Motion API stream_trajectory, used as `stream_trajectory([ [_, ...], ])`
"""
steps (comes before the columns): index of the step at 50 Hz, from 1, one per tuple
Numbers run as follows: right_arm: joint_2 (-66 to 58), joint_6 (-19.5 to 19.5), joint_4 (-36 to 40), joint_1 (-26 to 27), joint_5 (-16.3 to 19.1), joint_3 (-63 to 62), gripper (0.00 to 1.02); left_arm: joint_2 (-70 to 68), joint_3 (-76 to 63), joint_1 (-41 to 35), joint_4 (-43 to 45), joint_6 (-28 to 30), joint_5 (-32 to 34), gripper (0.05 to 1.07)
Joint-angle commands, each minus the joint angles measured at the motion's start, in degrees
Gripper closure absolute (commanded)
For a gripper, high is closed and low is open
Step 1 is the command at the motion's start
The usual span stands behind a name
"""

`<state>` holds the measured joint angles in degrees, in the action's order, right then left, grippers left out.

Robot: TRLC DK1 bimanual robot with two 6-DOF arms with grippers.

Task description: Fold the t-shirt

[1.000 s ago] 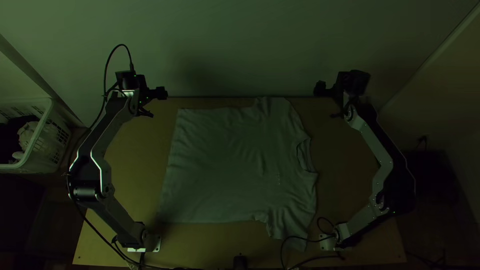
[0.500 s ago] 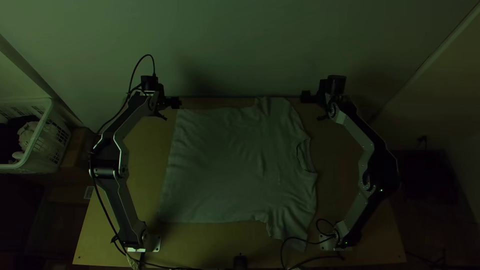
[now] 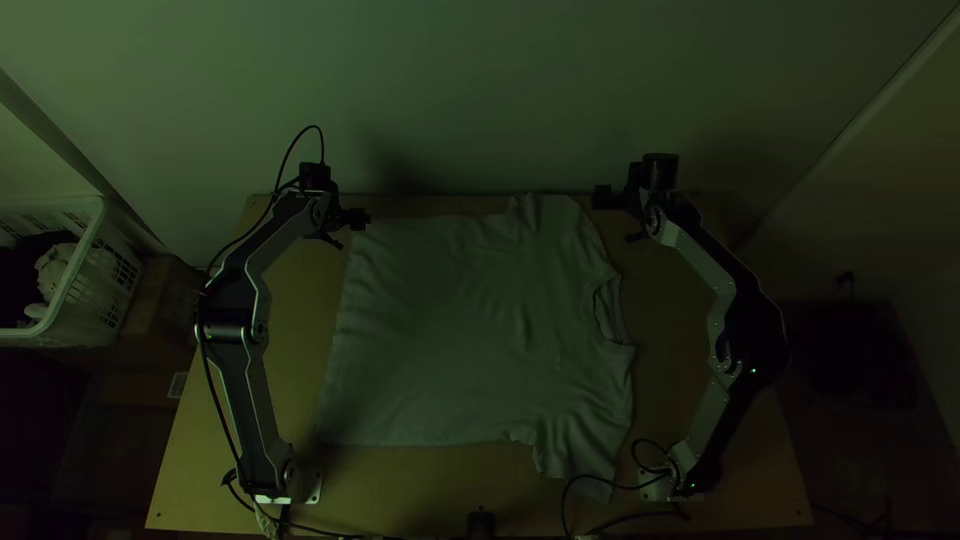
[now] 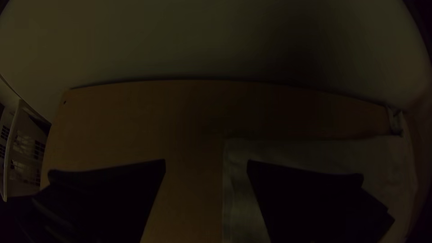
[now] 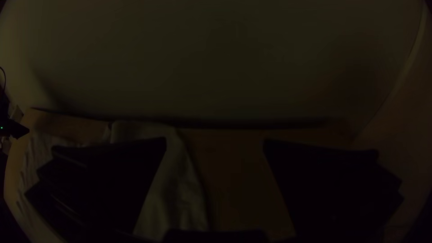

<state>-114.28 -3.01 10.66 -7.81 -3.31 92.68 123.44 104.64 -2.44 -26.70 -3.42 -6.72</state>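
Note:
A light t-shirt (image 3: 470, 330) lies spread on the table, its collar toward the right arm and its hem toward the left arm. In the top view my left gripper (image 3: 350, 228) is at the shirt's far hem corner, and my right gripper (image 3: 612, 215) is beside the far sleeve. The left wrist view has my left gripper (image 4: 206, 164) open, its fingers on either side of the shirt's edge (image 4: 238, 180). Open too is my right gripper (image 5: 215, 143) in the right wrist view, with the sleeve (image 5: 175, 193) partly behind one finger.
A white basket (image 3: 75, 290) holding cloth stands left of the table. The wall (image 3: 480, 90) rises behind the table's far edge. Cables (image 3: 625, 482) run by the right arm's base, near the shirt's near sleeve. Bare wood (image 3: 670, 330) lies between collar and right arm.
Both arms have moved inward, the left gripper rightward and toward the near side to the hem corner, the right gripper leftward toward the far sleeve. The shirt lies as before.

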Motion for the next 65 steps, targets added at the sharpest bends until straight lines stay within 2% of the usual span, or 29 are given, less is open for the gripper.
stream_trajectory([
  [1,-1.82,-0.86,-0.02,-0.62,-0.73,0.83,0.03,1.37,1.44,-0.9,-0.46,-1.76,0.48,0.2],
  [17,-3.41,-0.86,-0.37,-1.68,-1.52,1.01,0.03,4.71,2.67,-1.61,0.07,-2.12,0.48,0.2],
  [26,-4.72,-0.77,-0.46,-2.56,-3.98,2.15,0.03,6.9,4.96,-1.34,0.42,-2.2,0.48,0.2],
  [35,-5.52,-0.77,-0.37,-2.73,-4.07,2.41,0.03,8.93,6.45,-1.52,0.33,-1.85,0.22,0.2],
  [37,-5.78,-0.77,-0.28,-2.65,-4.07,2.94,0.03,9.19,6.45,-1.69,0.16,-1.59,0.04,0.28],
  [43,-7.8,-1.21,1.83,-2.21,-3.98,5.84,0.03,9.1,5.66,-2.31,-0.55,0.17,0.13,0.6],
  [45,-8.94,-2.0,4.29,-1.94,-4.07,8.04,0.03,9.01,5.31,-2.57,-0.72,1.05,0.13,0.75],
  [48,-11.14,-2.36,8.94,-1.85,-3.98,11.64,0.03,8.84,4.7,-2.66,-0.72,2.37,0.13,1.03],
  [54,-14.92,-2.53,15.45,-1.85,-3.98,17.35,0.04,7.87,3.2,-2.75,-1.34,2.19,0.22,1.05],
  [57,-16.06,-2.8,16.06,-1.85,-3.98,18.5,0.04,7.17,2.76,-2.57,-1.69,1.05,0.22,1.05],
  [62,-17.47,-5.34,16.85,-1.94,-3.98,20.08,0.04,6.11,2.41,-2.31,-1.78,0.61,0.22,1.05],
  [65,-18.44,-6.05,17.47,-2.03,-3.98,21.13,0.09,5.5,2.32,-2.31,-1.95,0.34,0.22,1.05],
])
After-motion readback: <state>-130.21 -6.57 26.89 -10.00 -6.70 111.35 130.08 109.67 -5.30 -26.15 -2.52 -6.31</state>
